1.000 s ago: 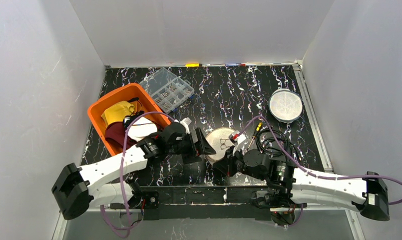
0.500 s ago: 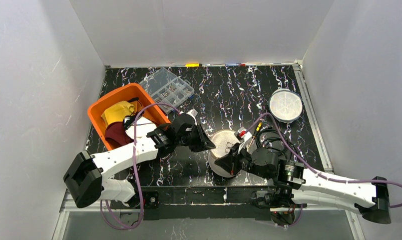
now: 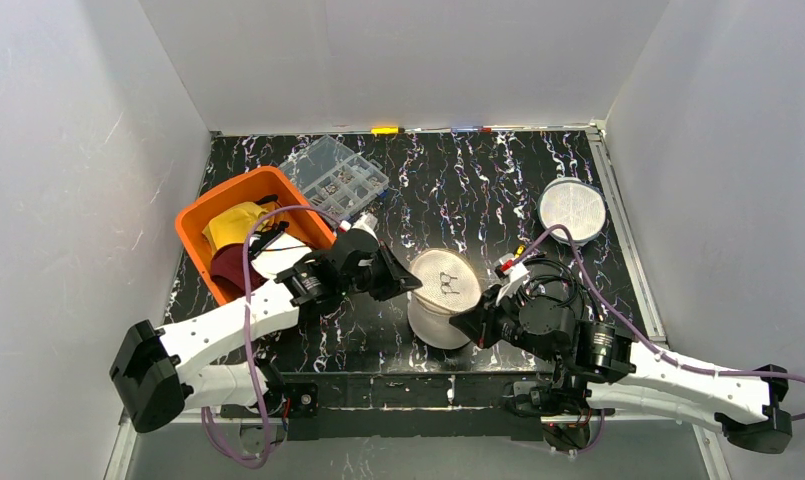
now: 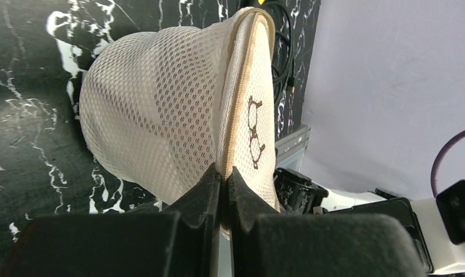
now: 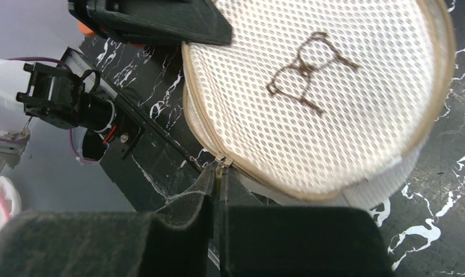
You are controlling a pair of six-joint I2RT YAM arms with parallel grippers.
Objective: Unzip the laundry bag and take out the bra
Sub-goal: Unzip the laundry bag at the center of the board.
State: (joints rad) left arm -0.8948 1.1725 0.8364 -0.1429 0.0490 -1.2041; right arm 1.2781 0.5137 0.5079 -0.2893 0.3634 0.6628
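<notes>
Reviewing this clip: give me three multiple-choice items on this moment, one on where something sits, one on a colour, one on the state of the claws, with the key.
1. Where on the table is the orange bin?
A. Left side. B. Far right corner. C. Between the arm bases.

2. What colour is the bra drawing on the laundry bag?
A. Green. B. Brown. C. Blue.

3. How do the claws stand?
A. Both wide open. B. Only the right one shut. C. Left claw shut on the zip seam, right claw shut on the zip pull.

Key: 1 A, the top view shows the bin at the table's left. 2 B, the right wrist view shows brown lines on cream mesh. 3 C, each wrist view shows fingers pressed together on the zip.
</notes>
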